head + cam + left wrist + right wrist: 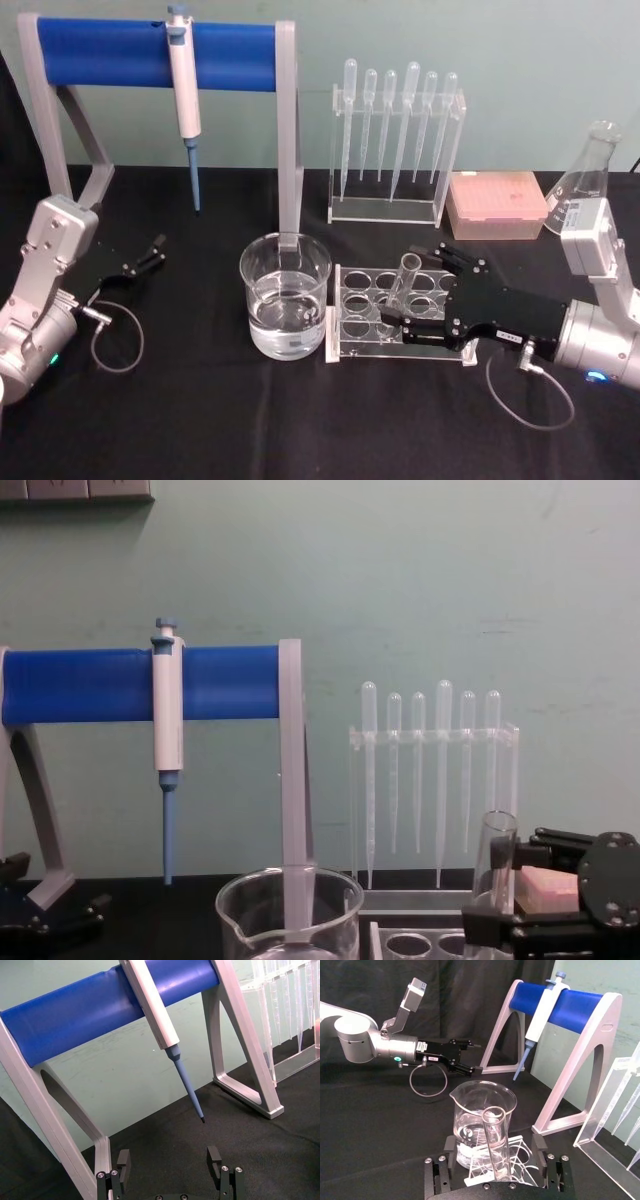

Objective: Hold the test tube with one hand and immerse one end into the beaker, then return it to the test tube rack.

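The test tube (406, 278) stands slightly tilted in a hole of the clear rack (360, 325), just right of the beaker (285, 296), which holds clear liquid. My right gripper (400, 290) is open with one finger on each side of the tube; both fingers stand clear of the glass. The right wrist view shows the tube (497, 1142) between the spread fingers (547, 1160), with the beaker (480, 1117) right behind it. In the chest view the tube (495, 865) rises beside the right gripper (510, 880). My left gripper (148, 255) rests open and empty at the far left (169, 1165).
A blue-barred stand (150, 55) with a hanging pipettor (185, 100) sits behind the beaker. A rack of plastic pipettes (395, 140), a pink tip box (495, 205) and a conical flask (585, 180) line the back right. Black cloth covers the table.
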### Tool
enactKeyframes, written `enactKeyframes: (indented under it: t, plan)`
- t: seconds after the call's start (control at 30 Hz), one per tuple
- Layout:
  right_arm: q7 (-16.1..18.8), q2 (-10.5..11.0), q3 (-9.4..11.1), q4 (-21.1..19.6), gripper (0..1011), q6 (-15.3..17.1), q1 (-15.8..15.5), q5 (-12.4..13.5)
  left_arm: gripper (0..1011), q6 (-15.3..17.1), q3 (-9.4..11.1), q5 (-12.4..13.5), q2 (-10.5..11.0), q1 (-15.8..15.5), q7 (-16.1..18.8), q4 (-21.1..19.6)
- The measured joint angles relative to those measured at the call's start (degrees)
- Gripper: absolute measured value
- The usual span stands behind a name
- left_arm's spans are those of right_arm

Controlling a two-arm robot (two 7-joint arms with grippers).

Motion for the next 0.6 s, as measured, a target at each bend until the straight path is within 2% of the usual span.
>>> enactKeyframes:
  t: [0.1,0.6]
  plan:
    - [0.0,0.1,0.1,-0.1,916,0.0,-0.1,0.0,1000,0.0,0.0,0.0,0.0,0.0,0.0,0.0]
    - [0.0,0.2,0.2,-0.3,448,-0.2,-0.2,0.1,1000,0.0,0.0,0.0,0.0,0.0,0.0,0.0]
